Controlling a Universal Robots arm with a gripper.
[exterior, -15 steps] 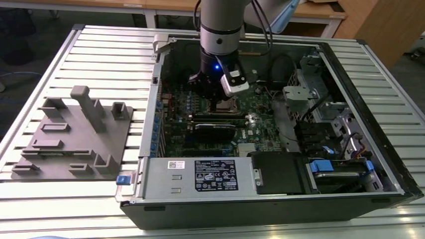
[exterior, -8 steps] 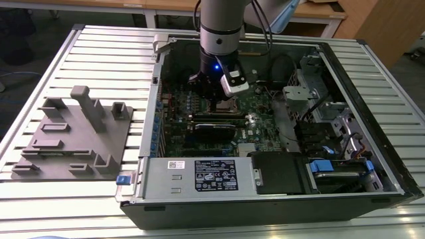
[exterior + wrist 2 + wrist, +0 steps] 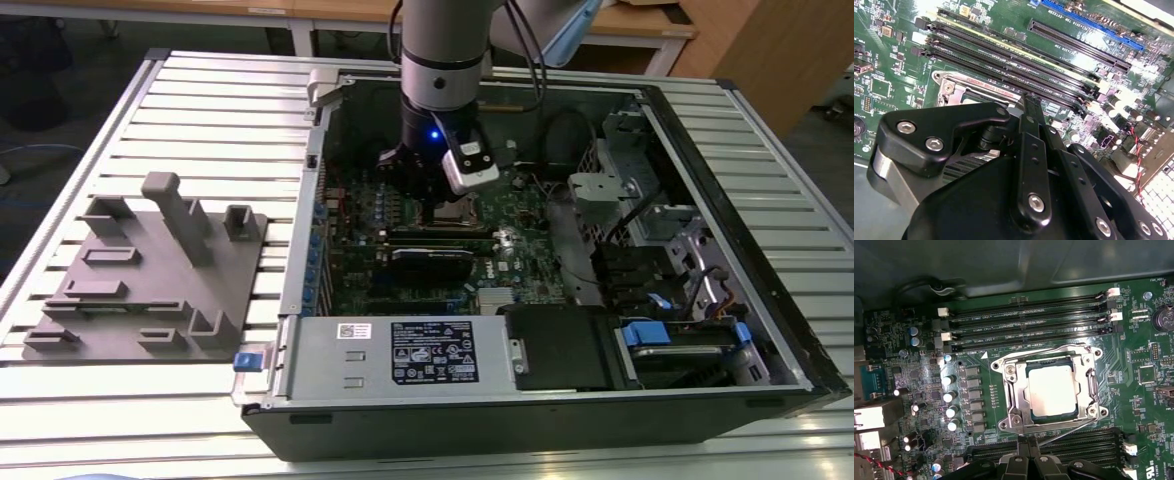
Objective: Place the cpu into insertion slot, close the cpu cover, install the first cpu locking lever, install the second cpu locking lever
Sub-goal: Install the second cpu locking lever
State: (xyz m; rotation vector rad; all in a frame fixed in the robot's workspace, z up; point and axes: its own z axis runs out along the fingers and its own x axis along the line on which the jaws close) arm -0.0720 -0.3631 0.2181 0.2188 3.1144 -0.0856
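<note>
**Chip seated in the socket, cover down, gripper just beside it**

Exterior view: an open computer case lies on a slatted counter. The arm reaches down into the case, and its gripper hangs low over the green circuit board, right at the socket. A grey power-supply box sits along the case edge nearest the camera. A grey moulded fixture rests on the counter beside the case, on the exterior view's left.

Second wrist view: the black gripper covers most of the socket; a corner of the silvery rim shows next to the long black memory slots. The fingertips look drawn close together, with nothing seen between them.

First wrist view: the chip lies flat inside the socket, its dull silver top showing through the window of the cover, which lies flat over it. A thin metal lever runs slanted along the socket edge nearest the gripper, whose narrow tips sit just beside that edge. Memory slots lie on the far side of the socket.
</note>
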